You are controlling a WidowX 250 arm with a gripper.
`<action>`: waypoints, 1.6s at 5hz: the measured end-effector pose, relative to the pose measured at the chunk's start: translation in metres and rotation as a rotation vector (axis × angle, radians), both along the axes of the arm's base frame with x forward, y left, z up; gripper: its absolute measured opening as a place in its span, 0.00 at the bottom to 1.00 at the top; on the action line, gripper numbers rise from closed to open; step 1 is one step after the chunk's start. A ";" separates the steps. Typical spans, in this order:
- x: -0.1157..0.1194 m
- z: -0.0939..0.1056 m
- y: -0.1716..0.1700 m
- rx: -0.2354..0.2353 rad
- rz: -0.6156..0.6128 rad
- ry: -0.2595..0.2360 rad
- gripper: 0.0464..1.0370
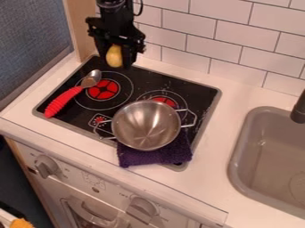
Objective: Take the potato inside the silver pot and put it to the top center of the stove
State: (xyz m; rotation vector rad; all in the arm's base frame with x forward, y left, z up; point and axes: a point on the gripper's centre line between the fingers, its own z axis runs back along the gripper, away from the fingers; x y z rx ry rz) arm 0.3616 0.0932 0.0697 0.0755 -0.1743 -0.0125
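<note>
Your black gripper [116, 61] pinches the yellow potato [113, 56] at the stove's [193, 92] back left. You see a red-handled spoon [64, 100] on the left, and your silver pot [146, 125] by a purple cloth [156, 156]. The gray sink [239, 171] is right.

One potato [113, 56], one pot [146, 125], one spoon [63, 101], one cloth [156, 155], two knobs [47, 166].

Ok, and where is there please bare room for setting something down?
The white counter is bare between stove and sink; so is the stove's back right corner, behind the pot. Crowded: the front, with pot and purple cloth; the left, with the red-handled spoon; the back left, where the end effector holds the potato.
</note>
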 end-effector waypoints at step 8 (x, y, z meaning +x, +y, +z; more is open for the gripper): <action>0.018 -0.033 -0.013 -0.023 -0.005 0.055 0.96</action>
